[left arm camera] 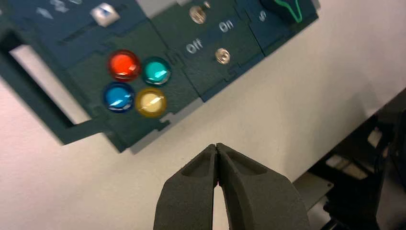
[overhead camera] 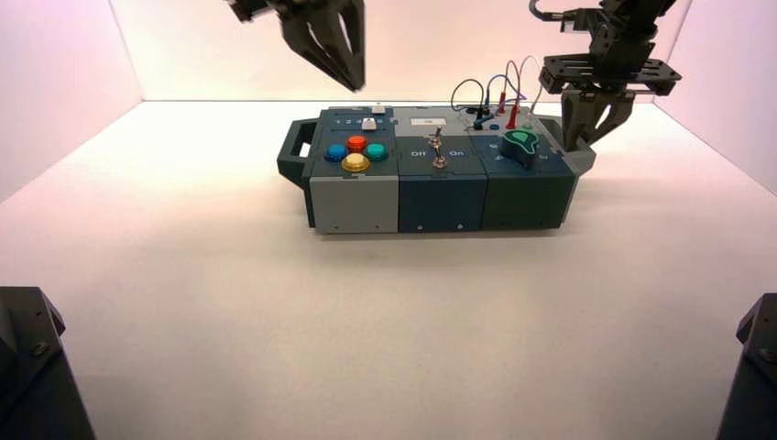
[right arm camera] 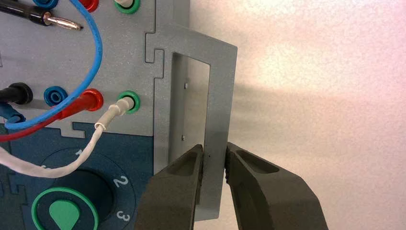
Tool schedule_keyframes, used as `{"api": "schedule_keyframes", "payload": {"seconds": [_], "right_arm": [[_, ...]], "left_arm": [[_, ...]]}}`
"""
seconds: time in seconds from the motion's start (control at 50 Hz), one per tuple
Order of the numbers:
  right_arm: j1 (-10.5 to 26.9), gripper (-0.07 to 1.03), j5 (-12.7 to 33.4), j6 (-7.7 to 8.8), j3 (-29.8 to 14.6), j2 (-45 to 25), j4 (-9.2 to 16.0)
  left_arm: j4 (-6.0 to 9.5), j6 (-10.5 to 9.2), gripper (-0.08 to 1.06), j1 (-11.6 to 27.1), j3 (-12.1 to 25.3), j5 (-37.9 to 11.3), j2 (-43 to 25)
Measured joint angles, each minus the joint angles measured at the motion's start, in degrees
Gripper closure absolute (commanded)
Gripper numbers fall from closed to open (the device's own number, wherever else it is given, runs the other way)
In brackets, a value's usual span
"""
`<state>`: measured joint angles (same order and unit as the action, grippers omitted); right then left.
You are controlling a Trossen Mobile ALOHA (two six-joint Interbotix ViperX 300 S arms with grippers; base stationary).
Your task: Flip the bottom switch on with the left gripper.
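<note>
The bottom switch [left arm camera: 222, 56] sat on the dark-blue middle module of the box [overhead camera: 353, 206], nearer the front face than the second switch [left arm camera: 197, 14], between the "Off" and "On" lettering. The left claw [overhead camera: 341, 69] hung high above the box, towards ten o'clock from the switches, its fingers pressed together and holding nothing. The right claw [right arm camera: 214, 155] was clamped on the grey handle [right arm camera: 218, 96] at the box's three o'clock end, probably steadying it. The lever was tiny and the two switches stood close, so a descent slightly off line could nudge the wrong switch. Closed tips might also slip off the lever, or push it towards "Off".
</note>
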<state>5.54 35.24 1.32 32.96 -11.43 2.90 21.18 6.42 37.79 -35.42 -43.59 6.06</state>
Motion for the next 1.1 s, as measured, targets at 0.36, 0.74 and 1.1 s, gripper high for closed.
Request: {"api": "schedule_keyframes", "payload": {"seconds": [0.36,0.74,1.1], "right_arm": [[0.09,0.99,0.00,0.18,0.00,-0.18,0.00],[0.00,0.99,0.26,0.26,-0.26,-0.44,0.00],[0.09,0.99,0.18,0.53,-0.26,-0.53,0.00]], "left_arm": [[0.35,0.00,1.01,2.99,5.62,0.53,-10.63],[0.35,0.00,1.01,3.08,12.22,0.53,-18.63],[0.97,0.09,1.01,3.08,16.17,0.26,-23.73]]}}
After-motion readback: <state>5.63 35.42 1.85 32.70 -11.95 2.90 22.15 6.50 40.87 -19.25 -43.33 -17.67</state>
